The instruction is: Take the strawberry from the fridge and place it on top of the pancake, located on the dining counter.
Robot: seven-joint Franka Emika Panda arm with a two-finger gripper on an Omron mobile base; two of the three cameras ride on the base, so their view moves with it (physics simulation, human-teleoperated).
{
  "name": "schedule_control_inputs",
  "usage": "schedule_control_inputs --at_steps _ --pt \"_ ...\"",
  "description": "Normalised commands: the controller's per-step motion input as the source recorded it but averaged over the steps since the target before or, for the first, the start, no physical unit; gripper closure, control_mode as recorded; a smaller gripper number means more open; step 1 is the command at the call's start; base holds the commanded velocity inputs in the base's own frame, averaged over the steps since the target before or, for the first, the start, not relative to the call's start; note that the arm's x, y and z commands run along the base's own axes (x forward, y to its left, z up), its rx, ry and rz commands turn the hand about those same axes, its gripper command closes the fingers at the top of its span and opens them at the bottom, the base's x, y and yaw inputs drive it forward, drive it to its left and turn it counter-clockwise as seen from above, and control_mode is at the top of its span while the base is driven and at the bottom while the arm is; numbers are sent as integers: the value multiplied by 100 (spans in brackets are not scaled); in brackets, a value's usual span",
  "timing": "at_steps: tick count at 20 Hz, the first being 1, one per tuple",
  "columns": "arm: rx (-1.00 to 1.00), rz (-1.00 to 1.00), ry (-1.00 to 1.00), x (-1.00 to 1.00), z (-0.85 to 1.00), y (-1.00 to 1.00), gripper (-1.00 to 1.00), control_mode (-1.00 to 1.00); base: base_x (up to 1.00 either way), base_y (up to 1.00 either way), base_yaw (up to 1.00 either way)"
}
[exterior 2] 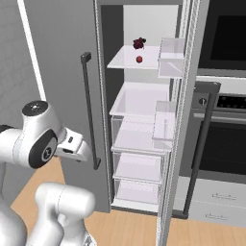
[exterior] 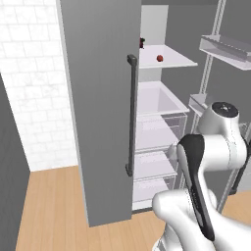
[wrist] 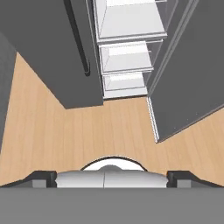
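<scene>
The fridge (exterior 2: pixel 62 72) stands with its right door swung wide and its left door, with the long dark bar handle (exterior 2: pixel 89 108), still closed. On the top white shelf (exterior 2: pixel 127 60) inside lies the strawberry (exterior 2: pixel 139 59), a tiny bright red fruit near the shelf's front middle; in the left base view it shows as a red dot (exterior: pixel 160 58) on the same shelf. Just behind it, toward the back wall, sits a darker red item (exterior 2: pixel 139 43) with a green top, close to the strawberry but apart from it.

Below the shelf come a deep white bin (exterior 2: pixel 139 101) and clear drawers (exterior 2: pixel 137 166) stacked down to the floor. The open door carries clear door bins (exterior 2: pixel 170 57) level with the top shelf. To the right of the fridge stands a black-fronted wall oven (exterior 2: pixel 226 110).

The pincer (wrist: pixel 112 177) looks down at the light-wood floor (wrist: pixel 65 135) in front of the fridge's lowest drawers; its two dark tips sit at the far left and far right of the hand view's bottom, spread wide with nothing between them. The strawberry is well apart from it: high on the top shelf, while the pincer faces the floor, low and outside the fridge. The white arm (exterior 2: pixel 38 139) is folded low before the closed left door.
</scene>
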Motion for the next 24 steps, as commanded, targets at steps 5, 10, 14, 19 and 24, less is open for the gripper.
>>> schedule_control_inputs --at_steps 5,10,14,19,24 --pt "-4 -5 0 20 -17 -23 -100 -100 0 0 0" --pt "0 0 0 0 -2 0 -100 -100 0 0 0" --pt "0 0 0 0 0 0 -100 -100 0 0 0" --pt "0 0 0 0 0 0 -100 -100 0 0 0" --pt "0 0 0 0 0 0 -100 100 0 0 -1"
